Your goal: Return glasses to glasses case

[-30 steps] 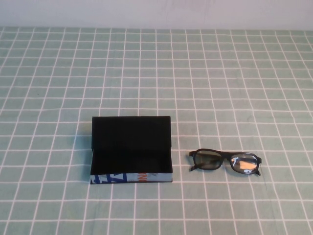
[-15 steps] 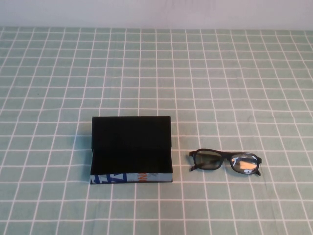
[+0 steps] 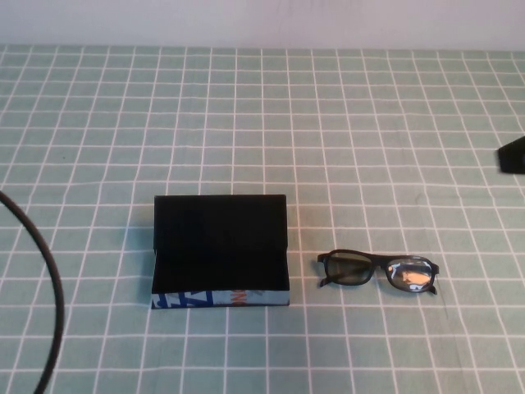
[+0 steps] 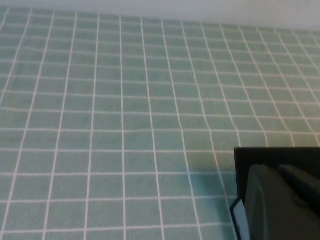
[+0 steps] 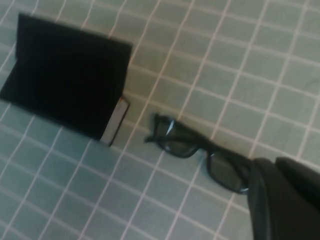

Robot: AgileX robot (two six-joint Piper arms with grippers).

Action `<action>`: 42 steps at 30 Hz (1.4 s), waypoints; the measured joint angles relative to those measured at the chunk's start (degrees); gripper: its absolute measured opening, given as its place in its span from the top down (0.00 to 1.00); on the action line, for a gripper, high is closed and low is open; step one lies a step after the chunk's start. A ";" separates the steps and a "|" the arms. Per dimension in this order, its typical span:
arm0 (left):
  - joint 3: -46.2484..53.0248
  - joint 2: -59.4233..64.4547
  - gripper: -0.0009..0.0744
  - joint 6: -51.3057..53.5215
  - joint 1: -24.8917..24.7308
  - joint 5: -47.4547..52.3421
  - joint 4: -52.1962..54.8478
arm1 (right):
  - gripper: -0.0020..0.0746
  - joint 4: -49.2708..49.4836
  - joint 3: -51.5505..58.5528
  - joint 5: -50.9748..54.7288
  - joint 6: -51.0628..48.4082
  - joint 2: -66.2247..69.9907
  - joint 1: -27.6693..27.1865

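Hovering shut right hand [image 5: 285, 200] above glasses [image 5: 200, 152]

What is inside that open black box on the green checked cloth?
Only black lining shows inside the open rectangular black glasses case. The black thick-rimmed plastic glasses lie outside, to its right. The floor just behind its printed front wall is hidden.

I counted one glasses case [image 3: 220, 250], one pair of glasses [image 3: 378, 272], one green checked tablecloth [image 3: 344, 123], one black cable [image 3: 45, 279], and two grippers: left gripper [image 4: 280, 200], right gripper [image 5: 285, 200].
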 joint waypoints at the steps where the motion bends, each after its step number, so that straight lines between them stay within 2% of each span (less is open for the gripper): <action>1: 0.00 0.57 0.99 0.00 0.00 0.67 0.00 | 0.99 0.42 -1.85 2.80 -1.22 2.16 0.49; 5: 0.00 2.01 0.99 0.00 0.00 3.07 -0.14 | 0.99 -1.38 -10.75 10.99 -5.82 12.62 4.19; 12: 0.00 2.55 0.99 0.00 0.00 4.25 -0.18 | 0.97 -15.61 -21.33 12.16 -10.86 27.34 14.77; 15: 0.00 2.55 0.99 0.00 0.00 4.33 -0.18 | 0.89 -18.50 -21.87 12.19 -13.15 31.96 18.07; 21: 0.00 2.55 0.99 0.00 0.00 4.33 -0.18 | 0.56 -19.12 -22.22 12.30 -14.10 39.76 20.27; 24: 0.00 2.55 0.99 0.00 0.00 4.33 -0.18 | 0.51 -19.52 -22.22 12.18 -14.43 42.41 20.27; 29: 0.00 2.55 0.99 0.00 0.00 4.33 -0.18 | 0.49 -19.52 -22.22 11.96 -16.70 45.22 20.27; 32: 0.00 2.55 0.99 0.00 0.00 4.33 -0.18 | 0.51 -19.39 -22.22 11.96 -17.11 46.31 20.27; 34: 0.00 2.55 0.99 0.00 0.00 4.33 -0.18 | 0.55 -19.18 -22.22 11.96 -17.11 46.72 20.27; 42: 0.00 2.55 0.99 0.00 0.00 4.58 -0.18 | 0.93 -17.52 -22.22 11.96 -18.55 46.92 20.27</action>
